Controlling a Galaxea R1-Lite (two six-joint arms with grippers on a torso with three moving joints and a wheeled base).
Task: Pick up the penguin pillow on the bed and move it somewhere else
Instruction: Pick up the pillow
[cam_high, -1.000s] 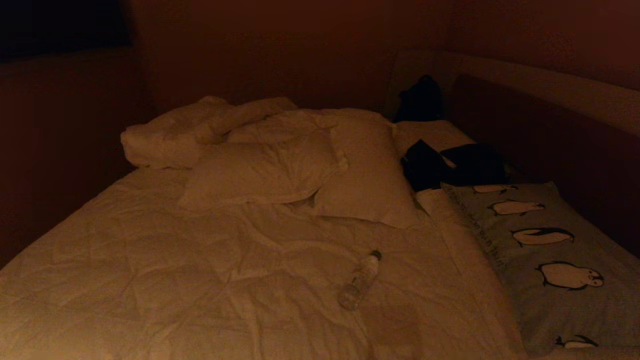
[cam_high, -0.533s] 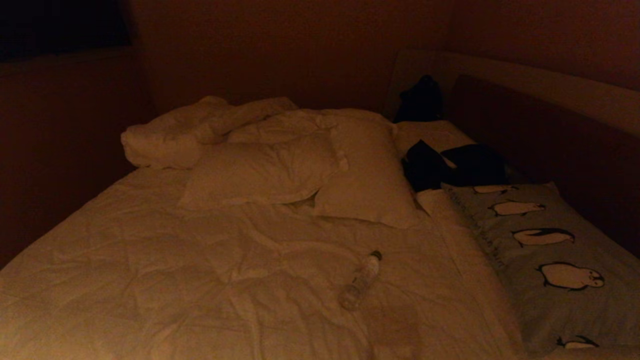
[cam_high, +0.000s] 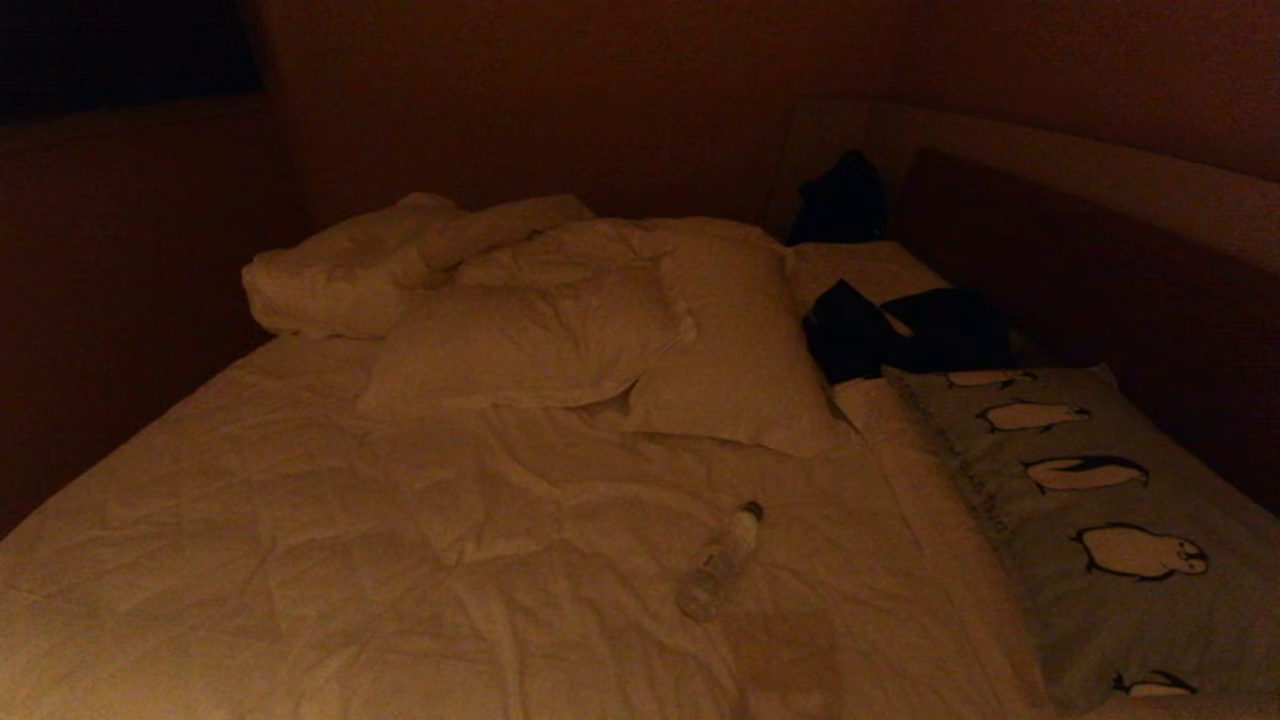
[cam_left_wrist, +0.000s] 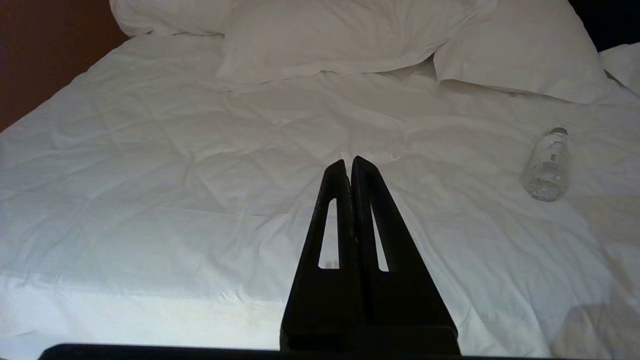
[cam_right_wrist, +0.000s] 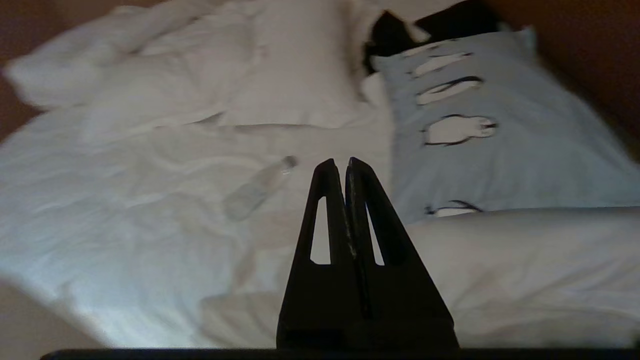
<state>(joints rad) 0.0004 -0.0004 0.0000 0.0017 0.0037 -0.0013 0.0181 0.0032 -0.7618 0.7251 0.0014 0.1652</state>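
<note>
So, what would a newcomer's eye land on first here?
The penguin pillow along the bed's right edge, its printed penguins standing out against white bedding. Then a clear bottle lying mid-duvet and dark clothing beyond the pillow's far end.

Left gripper (cam_left_wrist: 348, 162) closed, empty, held level. Right gripper (cam_right_wrist: 339, 164) closed, empty, held about level.
</note>
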